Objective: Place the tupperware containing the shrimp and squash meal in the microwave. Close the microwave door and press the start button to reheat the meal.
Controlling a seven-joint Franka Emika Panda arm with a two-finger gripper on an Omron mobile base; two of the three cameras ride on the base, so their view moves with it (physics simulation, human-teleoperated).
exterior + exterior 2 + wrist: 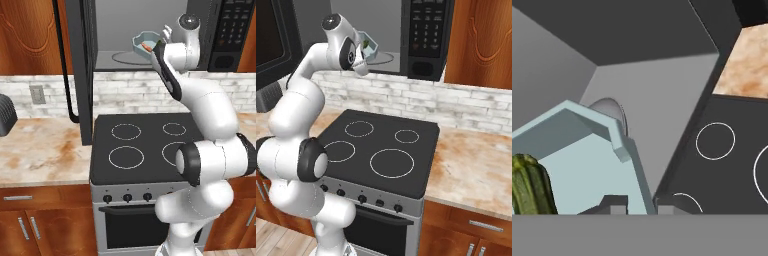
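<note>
Tupperware (pixel 143 42) pinched by its rim in my end effector (pixel 640 202), tilted at microwave (pixel 150 30) mouth | risk: shrimp (pixel 146 47) and squash (pixel 529 185) sliding out | I'd level it first

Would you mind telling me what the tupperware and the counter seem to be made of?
Tupperware: likely plastic, matte; uniform pale blue-grey, thin flared rim, no glare.
Counter: looks like polished stone, perhaps marble or granite; mottled beige with rusty veining.
</note>
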